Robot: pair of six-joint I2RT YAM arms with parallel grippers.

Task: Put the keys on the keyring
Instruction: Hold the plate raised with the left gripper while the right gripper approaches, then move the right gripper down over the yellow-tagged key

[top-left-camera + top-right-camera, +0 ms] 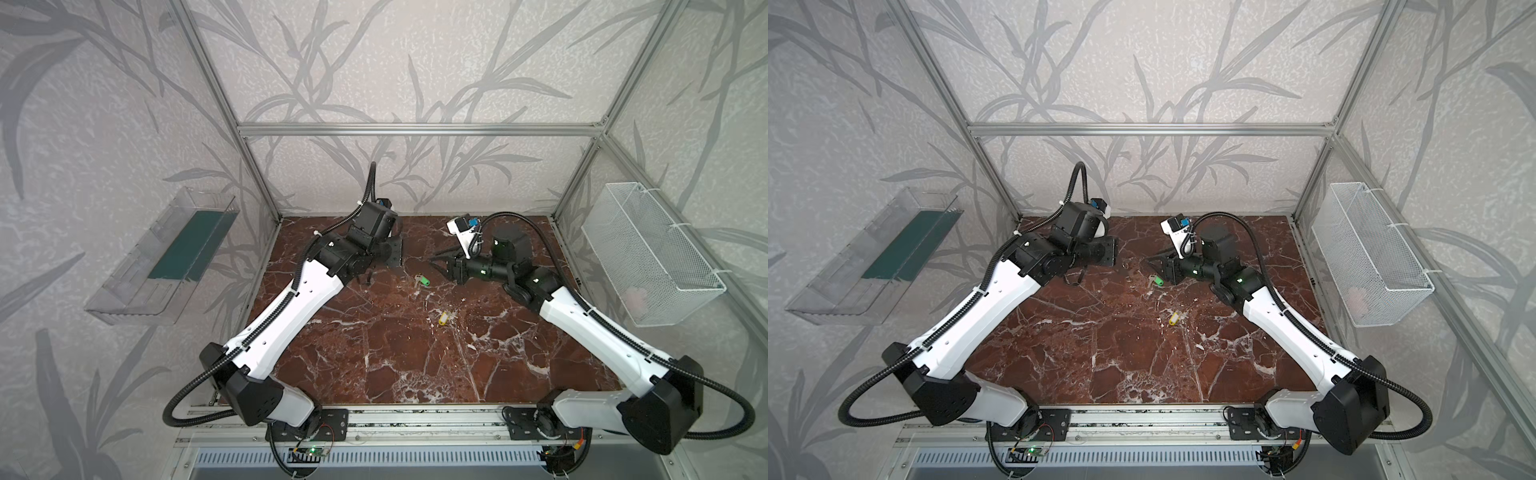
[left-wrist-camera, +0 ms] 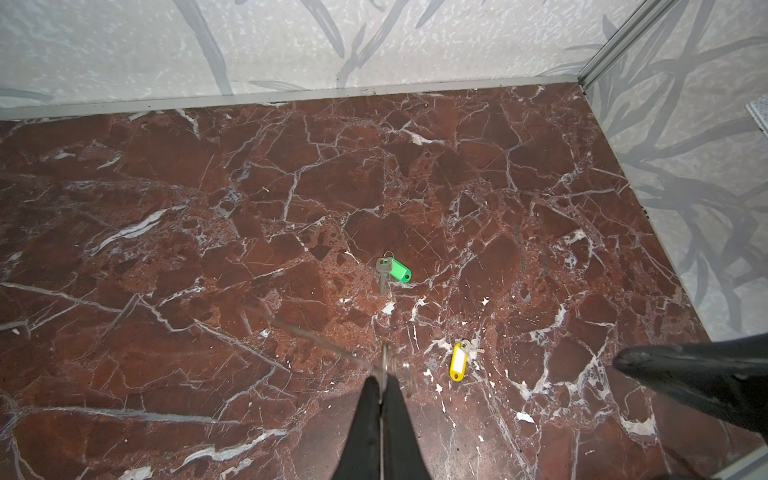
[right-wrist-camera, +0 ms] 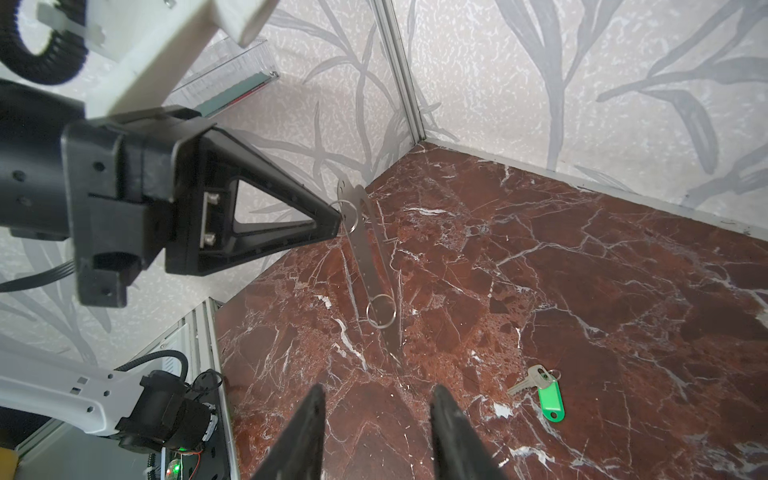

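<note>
My left gripper (image 3: 338, 220) is shut on the keyring (image 3: 369, 266), a thin grey metal plate with small holes and two wire rings, which slants down towards the marble floor. In the left wrist view the keyring (image 2: 385, 359) shows edge-on between the shut fingers (image 2: 365, 415). The green-tagged key (image 1: 422, 279) lies flat mid-table, a little to one side of my right gripper (image 3: 379, 390), which hovers open with nothing between its fingers. The yellow-tagged key (image 1: 444, 318) lies nearer the front, apart from both grippers. Both keys (image 2: 392, 269) lie loose on the marble.
A clear plastic bin (image 1: 162, 257) hangs on the left wall and a white wire basket (image 1: 648, 253) on the right wall. Aluminium frame posts and walls close the table's back and sides. The two arms face each other near the back.
</note>
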